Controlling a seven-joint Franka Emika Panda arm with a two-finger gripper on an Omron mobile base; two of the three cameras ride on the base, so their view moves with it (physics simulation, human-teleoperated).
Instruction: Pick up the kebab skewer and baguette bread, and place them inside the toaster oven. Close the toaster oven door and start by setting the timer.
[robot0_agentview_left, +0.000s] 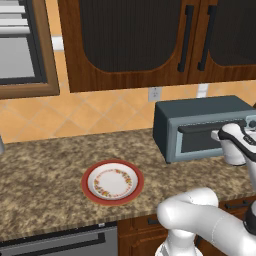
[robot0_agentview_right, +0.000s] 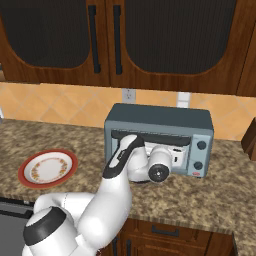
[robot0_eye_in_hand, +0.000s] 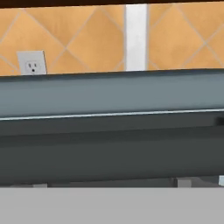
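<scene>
Speckled brown stone makes up the one worktop (robot0_agentview_left: 45, 170), and on it, going left to right, stand one red-rimmed plate (robot0_agentview_left: 112, 182) with nothing on it and one blue-grey toaster oven (robot0_agentview_left: 200, 127). The toaster oven door (robot0_agentview_right: 150, 142) stands upright against the box, its dark bar handle (robot0_agentview_left: 210, 128) along the top edge. One white arm reaches in front of the door, with the claw (robot0_agentview_right: 176, 156) close to the glass; I cannot tell from the pictures whether its fingers are apart or together, since the wrist hides them. The kebab skewer and baguette bread cannot be made out anywhere on the worktop or plate.

From the left base view one wall outlet (robot0_agentview_left: 154, 93) sits above the oven's left end. The right base view adds two round knobs (robot0_agentview_right: 200, 145) on the oven's right panel. The hand view looks along the oven's top edge and handle, with the outlet and orange tiles (robot0_eye_in_hand: 183, 39) behind.
</scene>
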